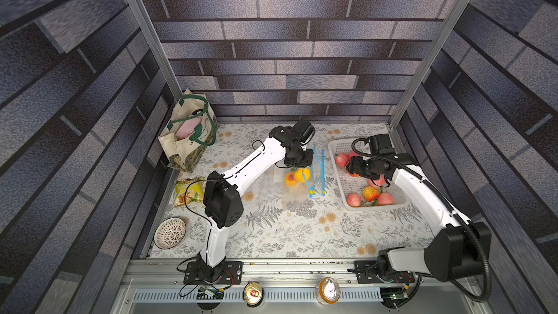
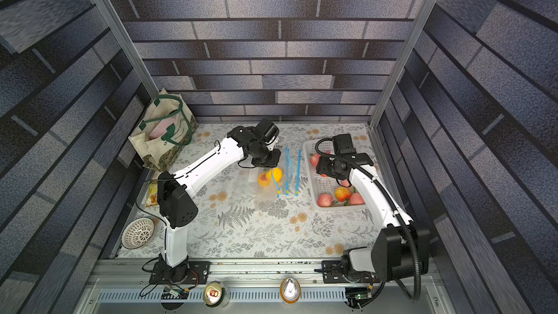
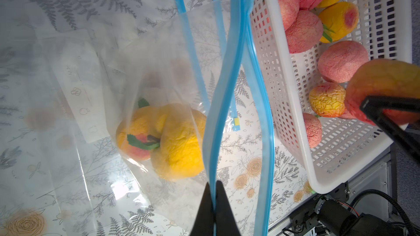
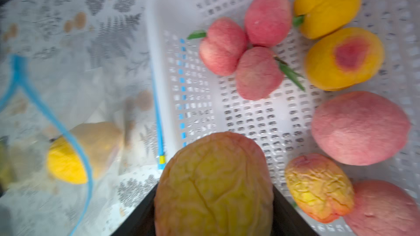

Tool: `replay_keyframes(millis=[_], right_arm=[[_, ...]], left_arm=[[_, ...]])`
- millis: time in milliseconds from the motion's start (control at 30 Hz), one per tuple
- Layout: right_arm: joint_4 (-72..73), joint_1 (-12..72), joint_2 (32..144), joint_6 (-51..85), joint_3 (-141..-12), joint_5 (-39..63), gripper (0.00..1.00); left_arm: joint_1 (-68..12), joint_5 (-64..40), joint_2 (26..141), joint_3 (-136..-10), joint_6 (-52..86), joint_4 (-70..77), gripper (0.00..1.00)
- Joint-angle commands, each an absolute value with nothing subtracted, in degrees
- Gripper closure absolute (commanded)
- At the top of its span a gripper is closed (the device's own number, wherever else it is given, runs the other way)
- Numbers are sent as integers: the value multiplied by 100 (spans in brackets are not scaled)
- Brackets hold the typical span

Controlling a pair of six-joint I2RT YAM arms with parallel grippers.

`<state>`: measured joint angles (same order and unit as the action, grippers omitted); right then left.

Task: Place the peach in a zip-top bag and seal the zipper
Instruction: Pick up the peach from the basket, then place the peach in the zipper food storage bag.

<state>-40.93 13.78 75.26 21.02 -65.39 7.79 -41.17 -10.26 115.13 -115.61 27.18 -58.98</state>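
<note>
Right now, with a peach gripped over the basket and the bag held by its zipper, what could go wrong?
1. The left end effector pinches only one zipper strip of the zip-top bag; the mouth gapes narrowly, so the wrinkled peach in the right end effector may catch a lip.
2. Two yellow peaches already lie at the bottom of the bag, so a third may rest across the zipper and block sealing.

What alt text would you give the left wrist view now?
The left gripper pinches the blue zipper strip of the open zip-top bag, two yellow peaches inside. Beside it, the right gripper holds a wrinkled peach over a white basket of peaches.
</note>
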Motion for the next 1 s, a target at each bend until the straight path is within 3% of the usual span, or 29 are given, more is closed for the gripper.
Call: replay_keyframes(millis=[0, 200, 733, 967], right_arm=[[-3428, 1822, 7345, 2818, -6436, 1676, 33], [-2346, 2591, 7594, 3454, -6265, 2091, 33], [-1912, 2827, 9135, 3432, -6355, 2213, 33], [-1820, 2991, 9532, 3414, -6770, 2259, 19]], left_arm=[[-4131, -985, 11604, -11755, 2607, -6082, 100], [-4161, -941, 11580, -11759, 2618, -6117, 100], [-4278, -1215, 11176, -11558, 2390, -5958, 100], [-4304, -1387, 10980, -11445, 2367, -5843, 100]])
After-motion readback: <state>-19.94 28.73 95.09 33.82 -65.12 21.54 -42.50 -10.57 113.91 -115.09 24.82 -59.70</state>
